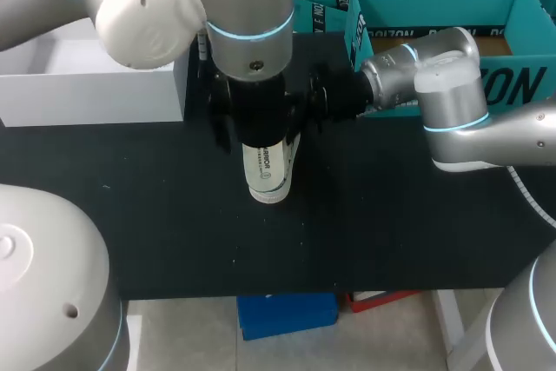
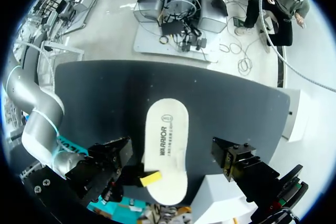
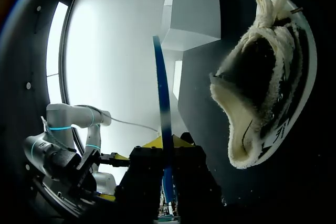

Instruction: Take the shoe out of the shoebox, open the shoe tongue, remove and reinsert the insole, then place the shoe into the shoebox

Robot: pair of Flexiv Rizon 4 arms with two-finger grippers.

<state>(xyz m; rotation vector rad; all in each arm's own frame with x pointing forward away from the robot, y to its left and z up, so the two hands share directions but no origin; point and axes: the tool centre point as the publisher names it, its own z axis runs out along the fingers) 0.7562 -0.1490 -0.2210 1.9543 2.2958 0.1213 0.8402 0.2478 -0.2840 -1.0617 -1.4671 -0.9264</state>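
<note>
While the right end effector [image 3: 165, 150] is closed narrow on one end of the insole [image 2: 167, 140], with one yellow tip showing on the printed upper face, the insole is held out ahead of it and free of the shoe. On that evidence the removal is judged done and reinsertion is the step in hand.

The left end effector [image 2: 173, 156] hangs above the insole. Its black fingers stand wide apart on either side, touch nothing that can be seen, and hold nothing.

Beside the right end effector and a little ahead of it, the shoe [image 3: 262, 77] lies on the dark desk [image 1: 391, 232], apart from the insole. Its fleecy opening is turned toward that end effector.

Farthest off, the teal shoebox [image 1: 452, 2] stands behind the right end effector on its arm's side, well apart from the shoe.

The next move appears to call for:
- turning the insole so its free end points into the opening;
- steadying the shoe and keeping the tongue back, probably with the free left end effector;
- sliding the insole in flat.

A fold at the free end is the likely fault.
</note>
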